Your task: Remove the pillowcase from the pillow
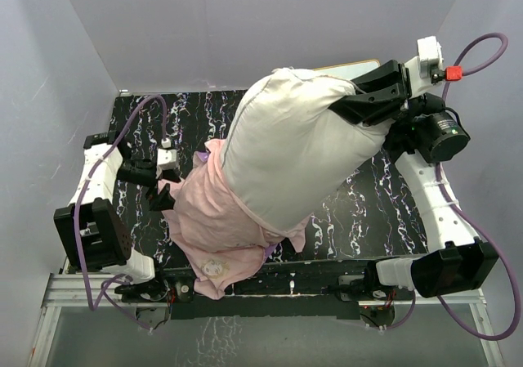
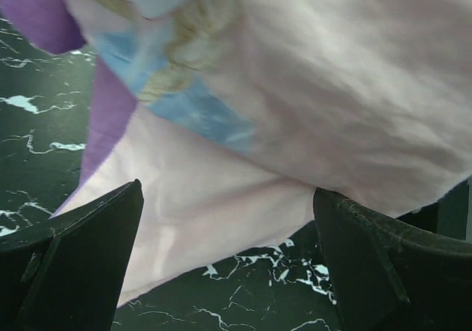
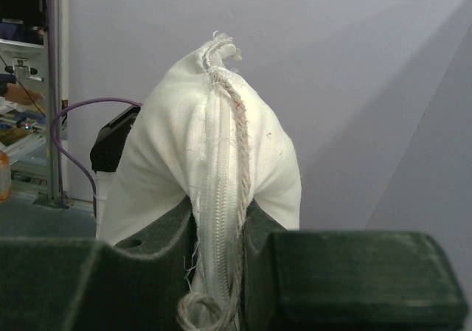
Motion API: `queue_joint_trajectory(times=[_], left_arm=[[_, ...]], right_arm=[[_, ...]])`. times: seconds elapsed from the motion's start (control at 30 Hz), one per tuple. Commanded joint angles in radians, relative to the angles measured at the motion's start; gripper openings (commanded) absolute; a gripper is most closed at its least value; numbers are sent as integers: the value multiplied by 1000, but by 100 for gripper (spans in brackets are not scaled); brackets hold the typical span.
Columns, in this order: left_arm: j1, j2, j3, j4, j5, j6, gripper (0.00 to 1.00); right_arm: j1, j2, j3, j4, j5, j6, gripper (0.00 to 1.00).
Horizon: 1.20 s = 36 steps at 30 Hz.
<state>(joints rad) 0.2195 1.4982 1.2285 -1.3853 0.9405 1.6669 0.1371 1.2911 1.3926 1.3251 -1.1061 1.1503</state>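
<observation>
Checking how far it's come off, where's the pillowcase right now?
In the top view the pillowcase sits left of centre, bunched around the near end of the pillow, right beside the open left gripper.

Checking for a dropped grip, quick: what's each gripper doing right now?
Left gripper: open, holding nothing; pillowcase just ahead.
Right gripper: closed on the pillow edge.

Black worktop [image 1: 384, 208], white marble veining. Plain pale lilac walls [image 1: 204, 24] close it in at back and both sides. Light even, soft.
</observation>
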Motion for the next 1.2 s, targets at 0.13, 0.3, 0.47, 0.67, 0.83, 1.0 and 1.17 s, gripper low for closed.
queue_joint_trajectory(times=[0.13,0.3,0.47,0.67,0.83,1.0,1.17], left_arm=[[-6,-38,-28,-49,-83,143,97],[-6,0,-26,-46,-152,165,97],[-17,0,-68,100,-67,68,97],[-87,-62,-212,563,-65,-222,97],[-156,-20,-235,607,-77,-314,82],[-135,-7,-186,599,-146,-386,21],[33,-1,-108,726,-177,-557,0]], right_arm=[[-24,-87,36,-310,179,-364,8],[-24,-82,23,-297,150,-352,8],[-17,-58,3,-186,137,-250,8],[-4,-46,8,-151,142,-208,8],[-2,-41,22,-171,151,-210,8],[-3,-99,42,-451,292,-448,8],[-2,-155,74,-629,602,-615,8]])
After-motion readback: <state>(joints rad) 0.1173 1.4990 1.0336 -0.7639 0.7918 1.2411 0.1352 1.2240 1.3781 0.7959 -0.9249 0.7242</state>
